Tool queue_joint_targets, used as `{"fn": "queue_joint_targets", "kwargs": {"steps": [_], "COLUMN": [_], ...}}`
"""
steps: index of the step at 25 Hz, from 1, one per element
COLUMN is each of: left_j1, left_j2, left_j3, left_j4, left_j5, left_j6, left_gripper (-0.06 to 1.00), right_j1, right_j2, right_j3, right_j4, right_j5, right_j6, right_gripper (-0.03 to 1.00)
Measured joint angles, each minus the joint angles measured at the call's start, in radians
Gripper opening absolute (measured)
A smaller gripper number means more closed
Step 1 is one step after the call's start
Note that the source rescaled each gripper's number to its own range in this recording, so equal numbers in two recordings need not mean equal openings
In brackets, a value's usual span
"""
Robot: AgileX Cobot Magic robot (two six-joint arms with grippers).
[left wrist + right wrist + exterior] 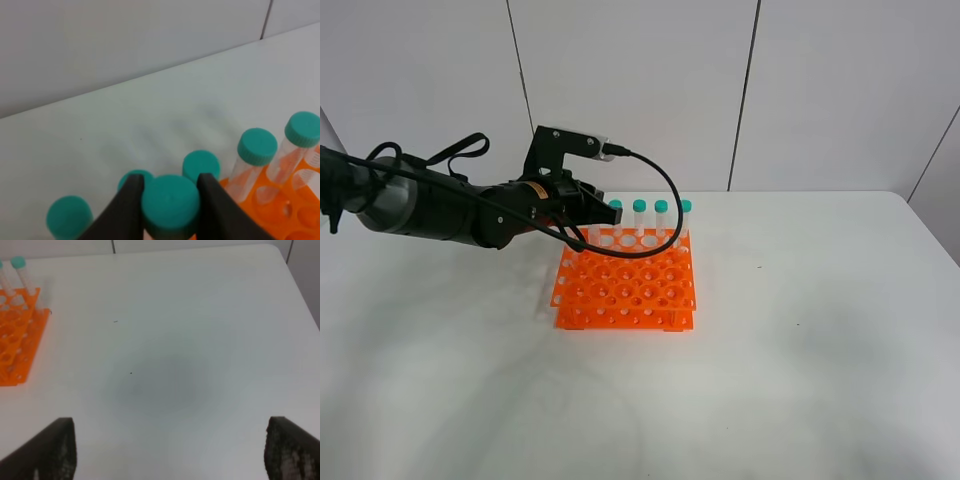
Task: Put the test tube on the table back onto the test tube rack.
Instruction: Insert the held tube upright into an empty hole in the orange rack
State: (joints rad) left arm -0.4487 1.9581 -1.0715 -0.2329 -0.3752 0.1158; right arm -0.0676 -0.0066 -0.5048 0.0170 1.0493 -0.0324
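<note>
Table [800,380]: white; rack [630,290] mid-table, nearer far edge.
Tube [170,210]: over rack's far-left corner, pinched by cap in your left claw [169,182].
Right claw [172,445]: spread.
Remaining: likely seat, release.

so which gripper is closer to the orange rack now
Left. The left gripper is at the back row of the test tube rack, shut on a test tube. The right gripper is open over bare table, the rack well off to its side.
</note>
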Motion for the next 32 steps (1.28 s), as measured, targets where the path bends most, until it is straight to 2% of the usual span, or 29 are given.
{"fn": "queue_joint_targets", "kwargs": {"steps": [12,32], "left_j1": [0.0,-0.001], "left_j2": [0.0,0.026], "left_j3": [0.057,0.059], "left_j4": [0.0,0.027], "left_j5": [-0.097,-0.136], "left_j6": [0.0,0.0], "left_gripper": [0.01,0.01], "right_j1": [0.0,0.0], "right_j2": [0.0,0.0], "right_j3": [0.0,0.0], "right_j4": [0.0,0.001], "right_j5": [0.0,0.0], "right_j6": [0.0,0.0], "right_gripper": [0.81,0.81]}}
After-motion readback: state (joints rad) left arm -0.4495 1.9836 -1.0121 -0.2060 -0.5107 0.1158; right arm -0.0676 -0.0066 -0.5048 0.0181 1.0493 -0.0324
